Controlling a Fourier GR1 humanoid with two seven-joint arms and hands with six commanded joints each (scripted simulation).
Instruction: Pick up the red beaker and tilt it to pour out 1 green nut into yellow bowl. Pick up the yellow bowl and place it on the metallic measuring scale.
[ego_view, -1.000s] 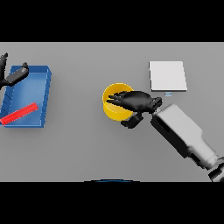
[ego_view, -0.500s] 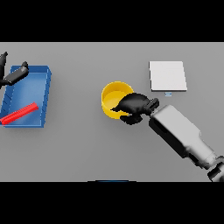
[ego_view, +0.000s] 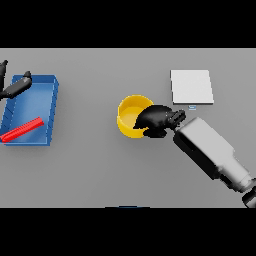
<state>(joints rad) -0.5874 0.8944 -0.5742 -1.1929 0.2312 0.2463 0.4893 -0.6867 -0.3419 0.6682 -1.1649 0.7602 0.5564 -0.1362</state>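
The yellow bowl (ego_view: 131, 114) sits near the middle of the table, upright beside my right hand (ego_view: 157, 120), whose fingers are curled over its right rim. The metallic scale (ego_view: 191, 86), a pale square plate, lies behind and to the right of the bowl. The red beaker (ego_view: 21, 130) lies on its side in the blue tray (ego_view: 50, 105) at the far left. My left hand (ego_view: 14, 87) hovers over the tray's back left corner, fingers straight. No green nut can be made out in the bowl.
The blue tray stands along the table's left edge. My right forearm (ego_view: 210, 152) stretches from the lower right toward the bowl.
My right hand has stayed at the bowl's right rim and closed on it. The bowl now shows its inside and looks upright. The left hand stayed put.
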